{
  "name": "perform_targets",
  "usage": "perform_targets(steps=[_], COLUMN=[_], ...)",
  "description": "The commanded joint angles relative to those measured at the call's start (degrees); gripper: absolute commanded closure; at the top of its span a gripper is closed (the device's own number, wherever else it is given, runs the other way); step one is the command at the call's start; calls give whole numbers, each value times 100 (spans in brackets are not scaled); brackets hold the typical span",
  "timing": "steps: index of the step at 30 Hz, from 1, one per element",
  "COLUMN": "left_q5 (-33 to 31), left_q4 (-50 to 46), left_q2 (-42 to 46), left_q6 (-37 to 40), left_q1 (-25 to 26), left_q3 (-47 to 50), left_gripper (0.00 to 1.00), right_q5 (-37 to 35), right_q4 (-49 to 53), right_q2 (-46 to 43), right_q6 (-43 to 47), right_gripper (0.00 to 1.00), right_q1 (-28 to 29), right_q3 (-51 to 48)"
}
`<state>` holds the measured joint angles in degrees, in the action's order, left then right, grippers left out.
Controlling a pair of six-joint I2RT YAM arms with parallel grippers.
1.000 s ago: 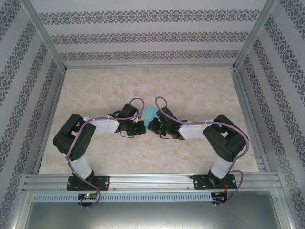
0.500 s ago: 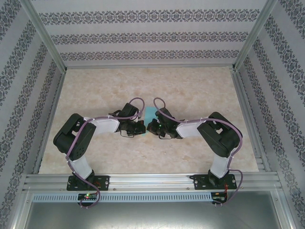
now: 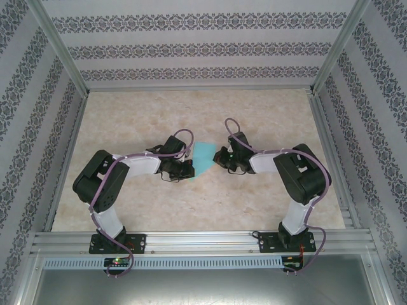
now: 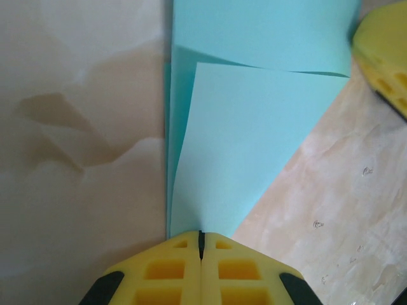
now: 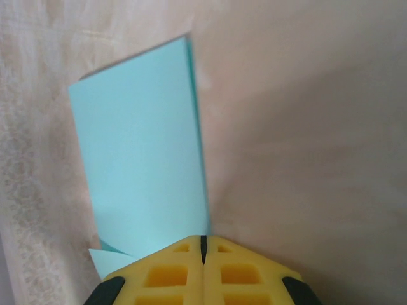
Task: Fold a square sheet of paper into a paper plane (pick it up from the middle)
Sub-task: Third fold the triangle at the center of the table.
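— So, where is the square sheet of paper point(image 3: 203, 157) now?
— Flat on the table point(image 3: 267, 114), midway between the two arms. It is already folded: one layer lies slanted over another, tapering toward the left gripper point(image 4: 200, 236).
— Is that gripper holding it?
— Its pads are pressed together right at the narrow end. Whether they pinch the paper or only pin it down, I cannot tell. My guess is that it anchors that end so the folds hold.
— And the right gripper point(image 5: 203, 240)?
— Likewise closed, with its tips at the sheet's opposite edge, beside the long crease. I judge it is placed to press or steady that side. Otherwise loose layers could spring up.
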<state>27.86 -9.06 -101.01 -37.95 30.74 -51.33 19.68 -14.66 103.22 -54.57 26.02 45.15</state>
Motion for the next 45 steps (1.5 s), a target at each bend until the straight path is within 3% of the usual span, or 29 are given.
perform_targets(steps=[1, 5, 10, 12, 15, 19, 27, 41, 45], left_q5=[-191, -88, -153, -220, -245, -220, -714, -1034, -1058], left_q4=[-828, -439, 373, 590, 648, 496, 411, 669, 655], left_q2=[-267, 27, 410, 394, 227, -50, -340, -224, -161], left_q6=[136, 66, -95, -87, -93, 16, 69, -46, -13], left_q1=[24, 11, 12, 11, 11, 12, 11, 11, 18], left_q3=[72, -112, -229, -245, -388, -630, -607, -196, -193], left_gripper=[100, 96, 73, 68, 67, 73, 86, 88, 88], right_q5=[-228, 53, 375, 413, 487, 576, 876, 1520, 1113], right_q4=[312, 262, 305, 305, 292, 91, 86, 77, 382], right_q2=[-339, -733, -1093, -1184, -1214, -1127, -553, 73, -137], right_q6=[425, 456, 421, 363, 187, -60, -149, -167, -118], right_gripper=[100, 97, 72, 64, 52, 42, 43, 51, 50], right_q1=[-189, -192, -176, -160, -150, -82, 90, 123, 107], right_q3=[-2, -83, -279, -372, -424, -467, -115, 354, 268])
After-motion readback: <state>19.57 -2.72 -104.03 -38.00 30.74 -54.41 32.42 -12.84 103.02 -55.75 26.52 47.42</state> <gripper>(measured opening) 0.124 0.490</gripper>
